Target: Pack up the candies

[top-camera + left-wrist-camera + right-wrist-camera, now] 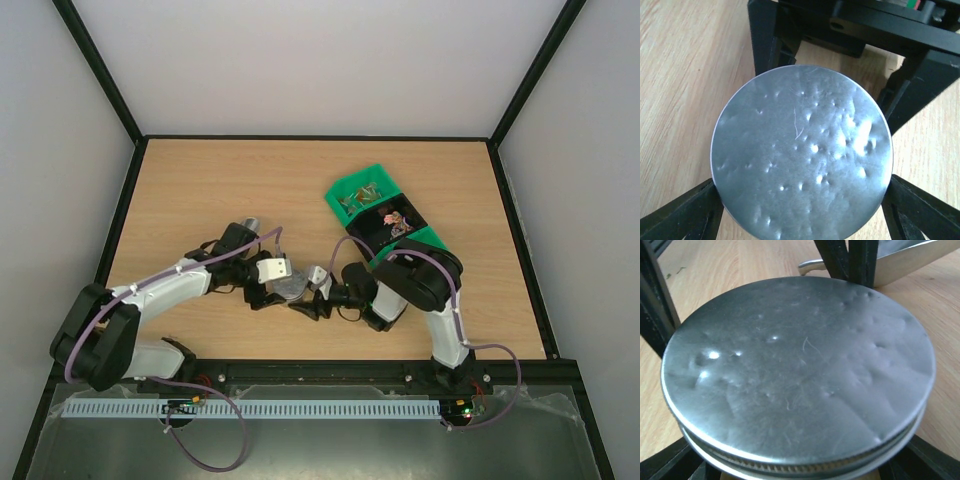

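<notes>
A round silver lid (802, 155), dented, sits on a jar (291, 286) on the table between both arms. My left gripper (802, 200) reaches in from the left, its fingers (690, 212) pressed against opposite edges of the lid. My right gripper (800, 465) comes from the right and is shut on the jar just under the lid (795, 365). Whatever is in the jar is hidden by the lid. Loose candies (372, 196) in mixed colours lie in a green bin and the black bin next to it at the back right.
A metal scoop (910, 260) lies on the wooden table just beyond the jar. The second green bin (430, 238) sits close to the right arm's elbow. Black frame rails border the table (200, 190).
</notes>
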You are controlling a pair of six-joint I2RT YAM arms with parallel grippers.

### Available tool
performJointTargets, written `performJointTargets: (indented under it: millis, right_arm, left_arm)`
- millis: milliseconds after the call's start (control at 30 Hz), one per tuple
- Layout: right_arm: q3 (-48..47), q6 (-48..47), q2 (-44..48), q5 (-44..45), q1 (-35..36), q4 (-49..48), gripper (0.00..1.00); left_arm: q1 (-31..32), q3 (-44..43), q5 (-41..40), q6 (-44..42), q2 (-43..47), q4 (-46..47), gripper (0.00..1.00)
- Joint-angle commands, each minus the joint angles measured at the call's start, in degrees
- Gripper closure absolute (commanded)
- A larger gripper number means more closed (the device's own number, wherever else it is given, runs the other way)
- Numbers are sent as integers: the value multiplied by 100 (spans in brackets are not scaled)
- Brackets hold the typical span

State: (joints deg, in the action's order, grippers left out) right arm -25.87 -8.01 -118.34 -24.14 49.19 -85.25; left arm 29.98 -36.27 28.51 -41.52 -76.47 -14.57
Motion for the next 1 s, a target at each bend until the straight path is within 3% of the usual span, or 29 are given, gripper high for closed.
performJointTargets:
  millis: [0,167,300,567,967]
  right_arm:
    - [104,-215,114,-1329,170,456,70]
    - [41,87,54,-526,172,325,70]
    - [-52,335,-46,-18,176,234,70]
    - [-187,557,-165,180,180,271,70]
    - [-99,271,-102,-344,180,333,70]
  left_arm:
    - [-2,112,264,-654,-16,-157,16]
    - [-6,232,229,395,90,469,1]
    - [127,268,-50,949,46,830,1]
    - [222,208,-328,1212,72,1029,1]
    - [253,225,-113,385,43,563,18]
